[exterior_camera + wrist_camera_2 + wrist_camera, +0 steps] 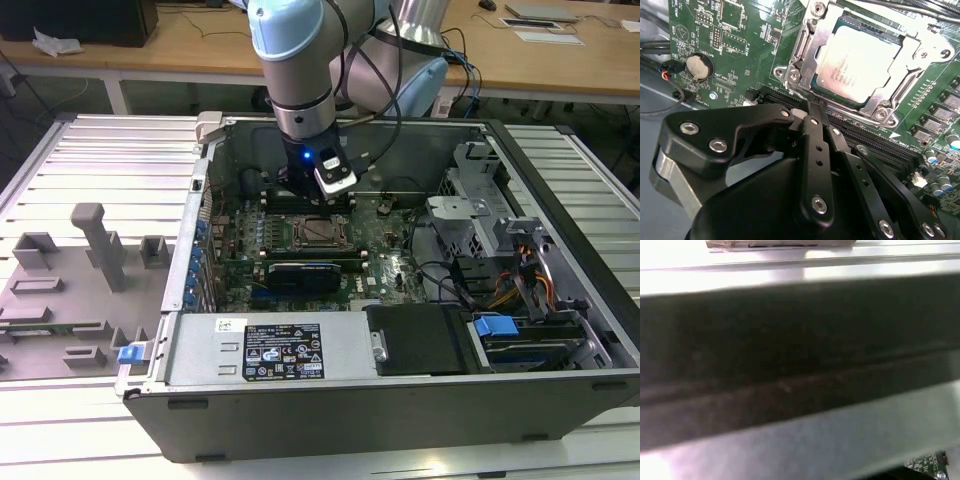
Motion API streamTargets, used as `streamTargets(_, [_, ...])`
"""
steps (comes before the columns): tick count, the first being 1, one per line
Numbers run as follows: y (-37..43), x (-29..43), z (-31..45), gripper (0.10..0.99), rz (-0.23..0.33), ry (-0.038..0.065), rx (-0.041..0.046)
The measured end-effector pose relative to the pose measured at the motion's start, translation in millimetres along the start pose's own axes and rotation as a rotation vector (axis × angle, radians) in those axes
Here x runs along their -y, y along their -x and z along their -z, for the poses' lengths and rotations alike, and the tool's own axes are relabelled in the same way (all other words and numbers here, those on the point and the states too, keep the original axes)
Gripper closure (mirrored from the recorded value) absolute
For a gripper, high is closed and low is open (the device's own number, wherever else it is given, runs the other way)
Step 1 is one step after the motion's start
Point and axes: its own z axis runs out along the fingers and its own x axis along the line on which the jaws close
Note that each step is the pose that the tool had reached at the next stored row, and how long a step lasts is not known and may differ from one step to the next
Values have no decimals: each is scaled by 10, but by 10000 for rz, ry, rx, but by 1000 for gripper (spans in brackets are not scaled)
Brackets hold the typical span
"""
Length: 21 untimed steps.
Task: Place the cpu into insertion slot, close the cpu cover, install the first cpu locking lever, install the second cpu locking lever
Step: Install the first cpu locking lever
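Observation:
The cpu (860, 62) lies flat in the insertion slot (790, 76) on the green motherboard (740, 30), its pale metal top showing. The silver cpu cover (914, 54) lies down around the chip's edges. In the second wrist view my gripper (811, 106) is shut with nothing between its black fingers (815, 145), and its tips stand just beside the socket's corner, by a thin metal lever (799, 47). In the exterior view the cpu (318, 232) sits mid-board, and the arm's wrist (318, 170) hangs just behind it inside the open case.
A coin battery (700, 66) and long black slots (875, 137) flank the socket. The case holds a labelled power supply (285, 350), a drive cage (480, 215) and cables (520, 275) on the exterior view's right. A grey fixture tray (80, 270) lies outside the case.

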Motion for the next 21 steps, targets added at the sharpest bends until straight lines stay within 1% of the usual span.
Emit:
streamTargets(4, [0,-1,-2,980,-1,6,2])
streamTargets(8, [1,-1,-2,980,22,57,-11])
streamTargets(12, [4,-2,9,980,35,57,-12])
streamTargets(13, [8,-5,27,980,42,34,-9])
streamTargets(14, [17,-12,75,980,43,23,-7])
streamTargets(15, [24,-16,105,980,44,18,-6])
streamTargets(16, [27,-19,121,980,46,8,-3])
streamTargets(17, [31,-22,140,980,55,-42,5])
streamTargets(19, [35,-25,159,980,77,-172,29])
streamTargets(20, [37,-25,166,980,89,-275,45])
streamTargets(21, [37,-23,166,980,100,-334,50])
